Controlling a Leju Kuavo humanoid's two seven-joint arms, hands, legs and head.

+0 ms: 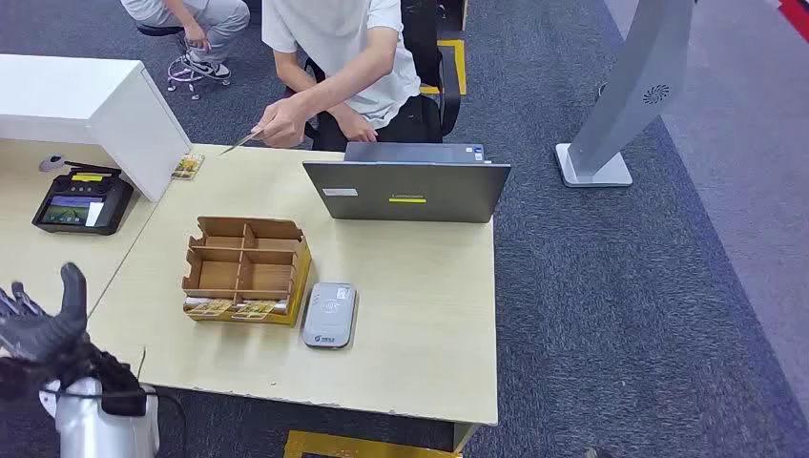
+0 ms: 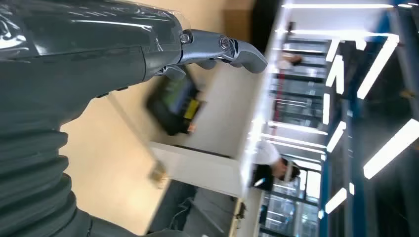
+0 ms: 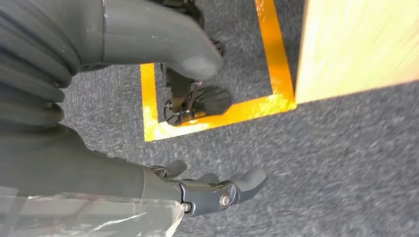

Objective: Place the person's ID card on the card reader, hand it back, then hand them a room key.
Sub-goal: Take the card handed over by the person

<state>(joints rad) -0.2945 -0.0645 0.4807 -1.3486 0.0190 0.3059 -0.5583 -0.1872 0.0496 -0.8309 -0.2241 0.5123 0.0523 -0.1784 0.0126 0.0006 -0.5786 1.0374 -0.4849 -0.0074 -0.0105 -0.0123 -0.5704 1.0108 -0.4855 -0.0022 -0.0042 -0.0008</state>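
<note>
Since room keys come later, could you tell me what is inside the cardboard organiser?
The organiser's upper compartments look empty. Cards lie in its front slots, their faces too small to read.

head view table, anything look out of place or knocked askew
Nothing stands out. The card reader lies flat beside the cardboard organizer, which stands upright and intact. The laptop sits open near the far edge. The person holds a card out over the table. Nothing spilled or damaged.
</note>
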